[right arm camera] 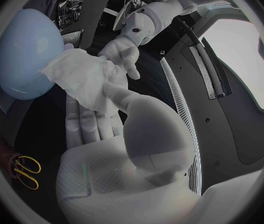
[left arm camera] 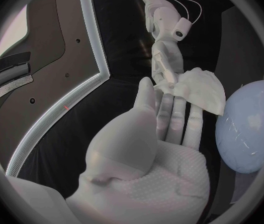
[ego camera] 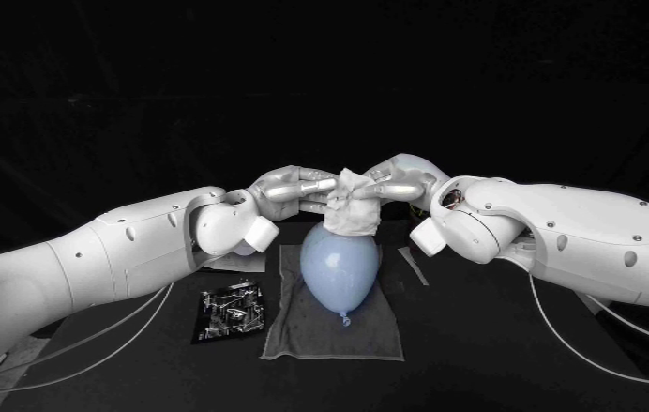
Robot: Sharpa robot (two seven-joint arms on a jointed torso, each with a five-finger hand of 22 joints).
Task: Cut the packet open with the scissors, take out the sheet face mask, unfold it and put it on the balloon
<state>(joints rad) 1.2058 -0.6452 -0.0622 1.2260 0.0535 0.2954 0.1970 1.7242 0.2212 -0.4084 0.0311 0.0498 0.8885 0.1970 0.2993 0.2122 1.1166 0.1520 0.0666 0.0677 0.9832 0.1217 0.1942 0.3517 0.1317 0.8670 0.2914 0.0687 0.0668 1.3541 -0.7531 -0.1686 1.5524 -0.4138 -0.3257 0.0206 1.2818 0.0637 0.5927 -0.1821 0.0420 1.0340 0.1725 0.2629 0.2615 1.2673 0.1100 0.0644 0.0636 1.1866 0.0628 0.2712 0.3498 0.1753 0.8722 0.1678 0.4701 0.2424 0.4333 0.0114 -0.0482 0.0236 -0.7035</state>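
1. the pale, still-folded white sheet face mask (ego camera: 354, 204) hangs between the two hands just above the far end of the light blue oval balloon (ego camera: 339, 262). the balloon lies on a grey cloth (ego camera: 291, 337).
2. the left hand (ego camera: 291, 191) is part open at the mask's one side, and the right hand (ego camera: 406, 179) grips the other side.
3. the step in hand looks like unfolding, so draw the hands apart slowly and level. a wet sheet probably clings to itself and could tear.
4. pinch only the outer layer, or the folds will likely stay shut.
5. stay clear above the balloon until the mask is flat, since a nudge could roll it off the cloth.
6. the opened shiny black packet (ego camera: 230, 311) lies beside the cloth, out of the way.
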